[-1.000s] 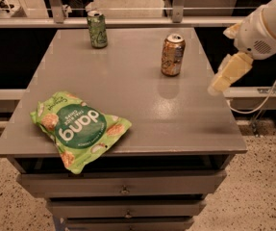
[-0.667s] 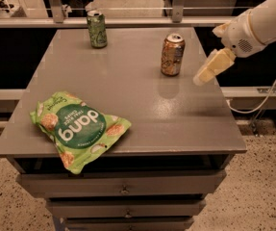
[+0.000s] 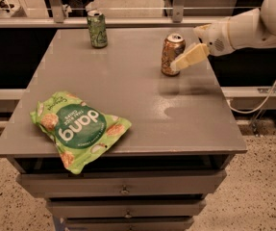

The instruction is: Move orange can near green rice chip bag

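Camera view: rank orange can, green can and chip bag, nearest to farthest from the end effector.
1. Orange can: right rear, right beside the end effector.
2. Green can: left rear of the table.
3. Chip bag: front left edge, farthest.

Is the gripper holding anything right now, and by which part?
Cannot be told. The gripper is at the side of the orange can, about mid-height, but no hold shows; it stands upright on the table.

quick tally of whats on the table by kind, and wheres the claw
cans: 2, the orange can and the green can
snack bags: 1, the green chip bag
total: 3
claw: not counted, it reaches in from the right and overlaps the orange can's right side
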`<state>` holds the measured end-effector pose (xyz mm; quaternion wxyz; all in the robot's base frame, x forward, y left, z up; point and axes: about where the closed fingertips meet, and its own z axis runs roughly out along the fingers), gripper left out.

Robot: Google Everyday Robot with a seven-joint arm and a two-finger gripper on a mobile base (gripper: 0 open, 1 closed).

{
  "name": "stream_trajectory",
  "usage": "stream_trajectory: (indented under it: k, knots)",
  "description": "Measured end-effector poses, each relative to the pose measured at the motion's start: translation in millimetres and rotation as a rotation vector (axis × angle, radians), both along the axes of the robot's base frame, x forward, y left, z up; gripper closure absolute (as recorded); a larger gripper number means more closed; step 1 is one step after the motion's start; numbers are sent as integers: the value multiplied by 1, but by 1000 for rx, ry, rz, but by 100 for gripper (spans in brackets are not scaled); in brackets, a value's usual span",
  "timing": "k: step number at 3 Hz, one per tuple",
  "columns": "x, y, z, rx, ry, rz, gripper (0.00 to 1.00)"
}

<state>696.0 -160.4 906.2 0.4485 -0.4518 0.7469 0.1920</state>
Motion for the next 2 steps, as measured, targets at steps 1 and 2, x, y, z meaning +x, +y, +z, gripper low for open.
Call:
stream_trajectory:
  k: [1, 2]
  knots:
    - [21, 22, -9, 146, 4, 13, 0]
    - [28, 45, -14, 248, 18, 37, 19]
